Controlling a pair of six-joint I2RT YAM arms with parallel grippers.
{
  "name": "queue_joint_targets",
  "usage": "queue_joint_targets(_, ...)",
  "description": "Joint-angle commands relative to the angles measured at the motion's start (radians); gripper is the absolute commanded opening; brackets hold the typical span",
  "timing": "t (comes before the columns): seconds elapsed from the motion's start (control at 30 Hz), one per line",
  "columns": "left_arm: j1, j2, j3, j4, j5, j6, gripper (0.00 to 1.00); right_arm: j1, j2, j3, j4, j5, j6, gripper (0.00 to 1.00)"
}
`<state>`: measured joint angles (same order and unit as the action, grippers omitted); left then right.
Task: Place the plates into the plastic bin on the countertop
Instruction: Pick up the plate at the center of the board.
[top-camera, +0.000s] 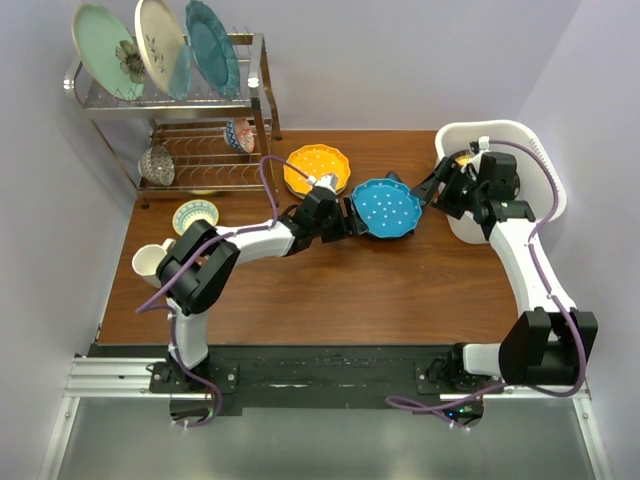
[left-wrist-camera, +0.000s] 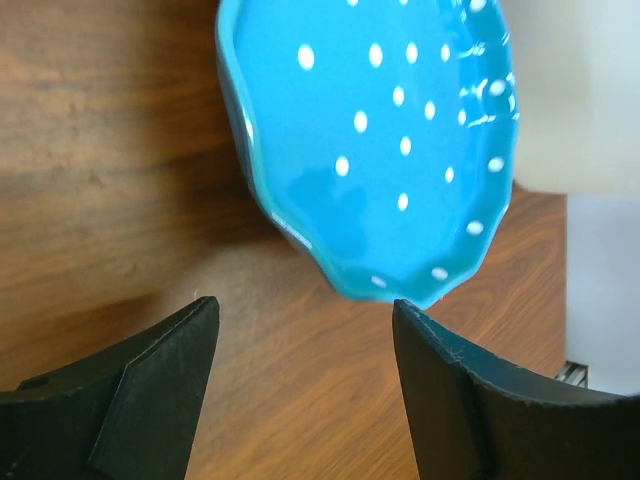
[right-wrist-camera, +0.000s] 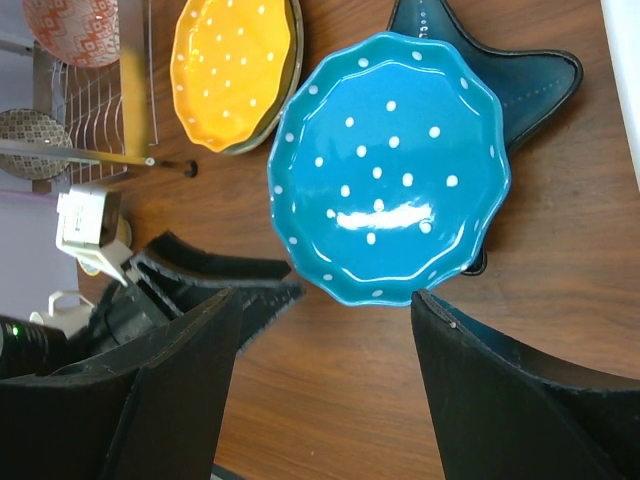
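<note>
A bright blue scalloped plate with white dots (top-camera: 387, 208) (left-wrist-camera: 380, 140) (right-wrist-camera: 390, 170) lies mid-table on top of a dark blue star-shaped plate (right-wrist-camera: 510, 60). Beside it, a yellow dotted scalloped plate (top-camera: 316, 168) (right-wrist-camera: 232, 70) rests on another plate. The white plastic bin (top-camera: 530, 150) (left-wrist-camera: 590, 100) stands at the right. My left gripper (top-camera: 346, 218) (left-wrist-camera: 305, 320) is open, just off the blue plate's left edge, holding nothing. On the plate's right side, in front of the bin, my right gripper (top-camera: 430, 192) (right-wrist-camera: 325, 305) hangs open and empty.
A chrome wire rack (top-camera: 255, 100) at the back left holds three large upright plates (top-camera: 160, 45) and two small patterned bowls (top-camera: 238, 133). A pale cup (top-camera: 150, 262) and a small bowl (top-camera: 195, 213) sit near the table's left edge. Walls close in on the left, back and right.
</note>
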<state>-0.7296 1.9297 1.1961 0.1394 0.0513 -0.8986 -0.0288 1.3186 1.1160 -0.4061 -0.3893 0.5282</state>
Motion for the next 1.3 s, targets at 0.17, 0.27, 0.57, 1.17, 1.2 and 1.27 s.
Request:
queue_joint_targets(0.17, 0.016, 0.072, 0.037, 0.170, 0.073, -0.071, 0.71, 0.003, -0.096, -0.065, -0.022, -0.029, -0.054, 0.72)
queue_joint_targets(0.27, 0.018, 0.091, 0.042, 0.187, 0.070, -0.085, 0.66, 0.001, -0.107, -0.081, -0.026, -0.029, -0.060, 0.72)
queue_joint_targets(0.57, 0.019, 0.091, 0.014, 0.247, 0.050, -0.089, 0.48, 0.001, -0.110, -0.122, -0.023, -0.042, -0.074, 0.72)
queue_joint_targets(1.17, 0.030, 0.038, -0.038, 0.287, 0.068, -0.094, 0.00, 0.003, -0.074, -0.185, 0.009, -0.082, -0.068, 0.72)
queue_joint_targets(1.2, 0.030, 0.032, -0.046, 0.289, 0.067, -0.094, 0.00, 0.003, -0.079, -0.183, 0.004, -0.076, -0.071, 0.72)
queue_joint_targets(1.27, 0.030, 0.012, -0.061, 0.299, 0.064, -0.097, 0.00, 0.003, -0.084, -0.182, 0.000, -0.076, -0.076, 0.72)
